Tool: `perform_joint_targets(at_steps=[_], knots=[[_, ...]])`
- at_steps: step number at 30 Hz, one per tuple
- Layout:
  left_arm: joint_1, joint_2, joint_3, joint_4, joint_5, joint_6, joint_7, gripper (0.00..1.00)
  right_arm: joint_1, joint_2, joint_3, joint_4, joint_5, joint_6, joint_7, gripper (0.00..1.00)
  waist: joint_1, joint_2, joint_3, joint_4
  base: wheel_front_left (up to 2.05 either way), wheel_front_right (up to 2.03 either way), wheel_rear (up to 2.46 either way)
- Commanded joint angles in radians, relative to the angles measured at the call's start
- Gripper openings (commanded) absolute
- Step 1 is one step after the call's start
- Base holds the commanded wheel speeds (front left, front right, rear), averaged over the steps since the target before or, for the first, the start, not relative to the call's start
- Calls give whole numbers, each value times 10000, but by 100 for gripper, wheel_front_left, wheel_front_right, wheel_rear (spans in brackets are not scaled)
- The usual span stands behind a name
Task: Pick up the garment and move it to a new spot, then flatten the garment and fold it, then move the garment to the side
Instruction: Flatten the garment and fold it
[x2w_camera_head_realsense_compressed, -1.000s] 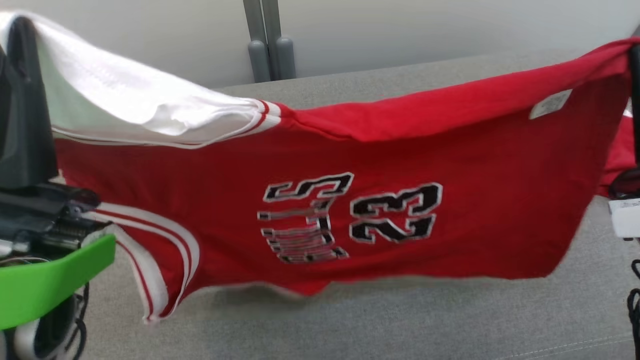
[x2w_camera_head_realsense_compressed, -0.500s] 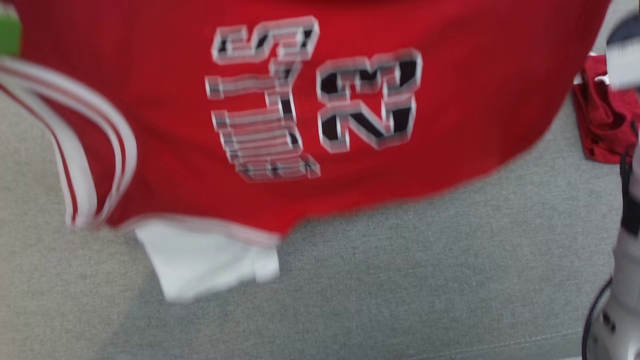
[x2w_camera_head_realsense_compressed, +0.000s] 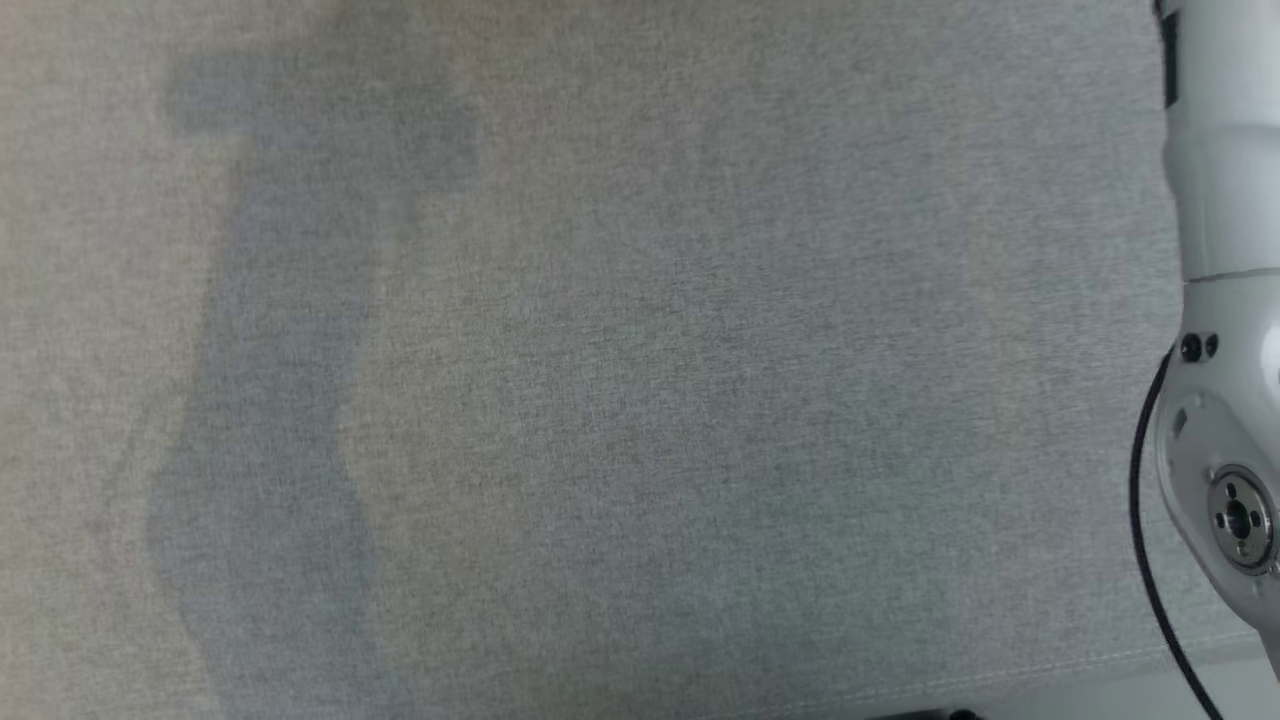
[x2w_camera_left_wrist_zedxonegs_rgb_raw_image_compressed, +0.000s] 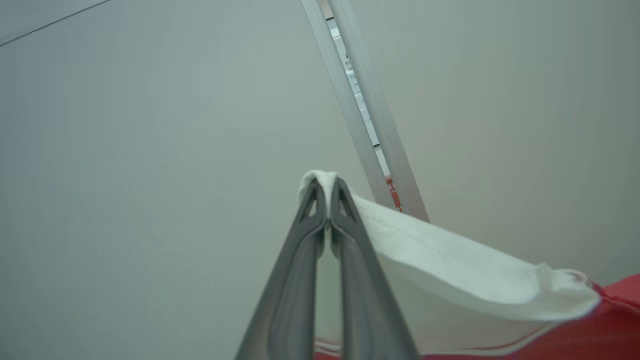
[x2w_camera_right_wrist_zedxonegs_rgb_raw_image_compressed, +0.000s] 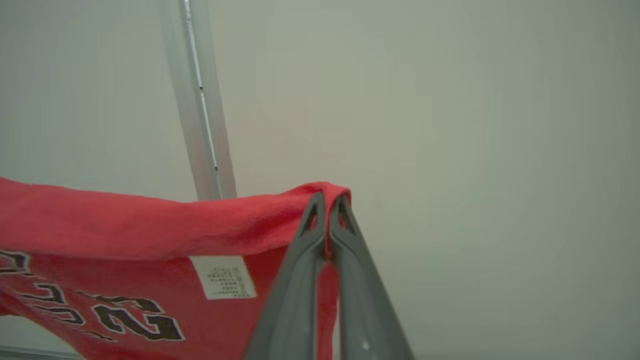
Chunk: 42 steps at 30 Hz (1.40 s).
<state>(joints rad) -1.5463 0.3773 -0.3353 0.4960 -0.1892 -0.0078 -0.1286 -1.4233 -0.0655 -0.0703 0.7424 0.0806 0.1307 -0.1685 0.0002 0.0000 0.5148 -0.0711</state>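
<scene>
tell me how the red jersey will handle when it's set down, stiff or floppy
Probably floppy: the jersey wraps over the tips of the right gripper and the left gripper and hangs below them. Likely light, since two thin pinches at its edge carry it. It may well bunch when lowered, so expect to smooth it.

A bench covered in grey woven fabric (x2w_camera_head_realsense_compressed: 640, 300) lies in the head view. On the bench's left part lies a soft, darker shadow (x2w_camera_head_realsense_compressed: 270, 420). Along the bench's near edge, towards the right, runs a stitched seam (x2w_camera_head_realsense_compressed: 1000, 675). In both wrist views, a plain pale wall (x2w_camera_left_wrist_zedxonegs_rgb_raw_image_compressed: 125, 175) carries a slim, pale metal upright rail (x2w_camera_left_wrist_zedxonegs_rgb_raw_image_compressed: 360, 110) with a narrow central slot.
</scene>
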Motion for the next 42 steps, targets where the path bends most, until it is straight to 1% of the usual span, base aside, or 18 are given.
perform_joint_targets(at_steps=[1,3,6,8,11,13,17,21,23,25,28,32,38,42], knots=[[497,-104,62,300,-184,63,-283,0,82,63,-32,464,-122,1,-257,0,-2,0,726,327,0,0,0],[907,-225,265,616,-513,87,-683,0,209,98,-23,1139,-169,1,-552,0,-2,0,987,409,0,0,0],[1667,-389,572,796,-1095,-77,-1060,0,367,107,64,1900,-57,-1,-831,0,-2,0,1344,518,0,0,0],[2241,-397,709,608,-1269,-186,-1226,0,531,124,239,2146,149,-1,-920,0,-2,0,1480,552,0,0,0],[3048,-323,978,-8,-1555,-318,-1329,0,836,131,518,2109,695,1,-973,0,-2,0,1532,565,0,0,0],[3650,-293,1181,-627,-1706,-372,-1369,0,1131,83,777,1782,1095,-1,-964,0,-2,0,1490,548,0,0,0],[5083,-208,1657,-2238,-1958,-434,-1368,0,1951,-225,1340,1137,2060,-1,-969,0,-2,0,1293,495,0,0,0],[6887,-126,2157,-3969,-2171,-252,-1374,0,2886,-561,1986,305,3045,-1,-969,0,-2,0,986,491,0,0,0],[7881,-152,2425,-4730,-2252,-139,-1373,0,3419,-769,2274,-160,3506,-1,-967,0,-2,0,777,497,0,0,0],[9009,-293,2622,-5462,-2275,-21,-1374,0,4111,-939,2506,-682,4034,-1,-966,0,-2,0,481,552,0,0,0],[10470,-515,2726,-6086,-2280,80,-1376,0,5083,-1184,2690,-1313,4528,-1,-966,0,-2,0,22,641,0,0,0],[12211,-1047,2734,-6575,-2326,141,-1377,0,6641,-1367,2666,-2105,4781,-1,-967,0,-2,0,-692,783,0,0,0],[14295,-1778,2835,-6850,-2257,21,-1376,0,8836,-1029,2171,-3069,5004,-1,-967,0,-2,0,-1918,868,0,0,0],[15438,-2229,2965,-7041,-2131,-25,-1378,0,10149,-708,1768,-3690,4639,-1,-968,0,-2,0,-2688,836,0,0,0]])
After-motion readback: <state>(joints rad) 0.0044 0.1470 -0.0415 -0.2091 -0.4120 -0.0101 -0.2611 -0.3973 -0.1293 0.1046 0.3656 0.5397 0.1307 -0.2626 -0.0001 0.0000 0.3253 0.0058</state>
